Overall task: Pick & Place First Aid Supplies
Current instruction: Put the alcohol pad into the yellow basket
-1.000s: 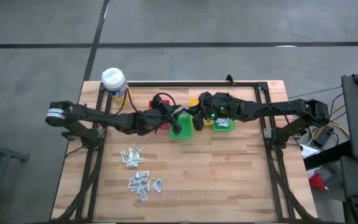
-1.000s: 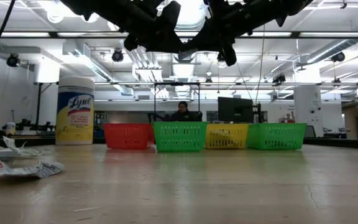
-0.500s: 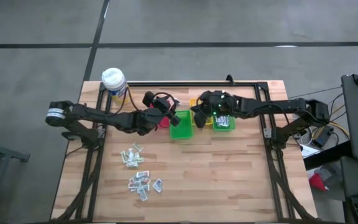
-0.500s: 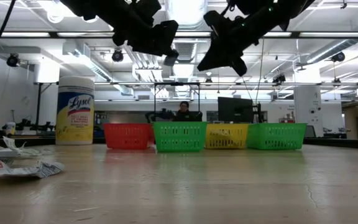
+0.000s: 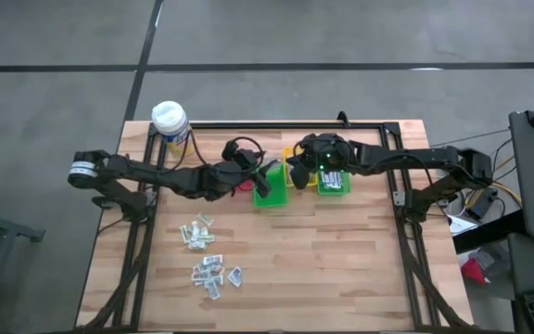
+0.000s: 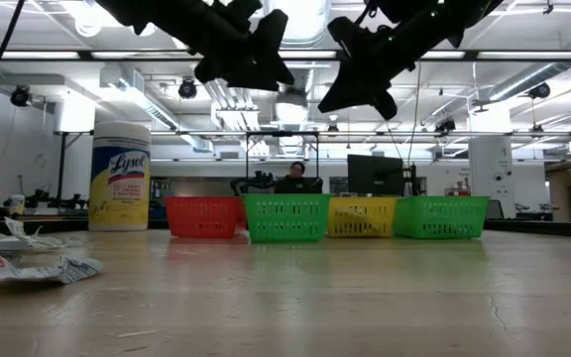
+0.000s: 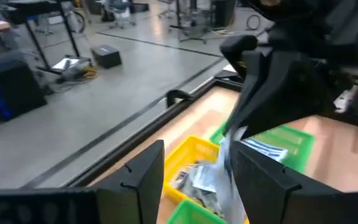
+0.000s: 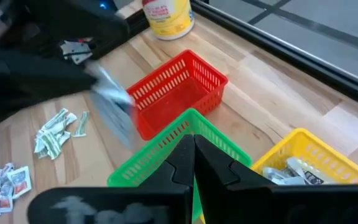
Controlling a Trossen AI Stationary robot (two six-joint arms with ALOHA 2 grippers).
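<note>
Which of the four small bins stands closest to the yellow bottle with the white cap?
The red bin, at the row's end beside the bottle; the near green bin, yellow bin and far green bin stand farther along.

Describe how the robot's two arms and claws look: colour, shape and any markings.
Both arms are dark, slender and jointed. The left arm has a white band near its base; the right arm shows a small green light. Each claw has two flat black fingers.
</note>
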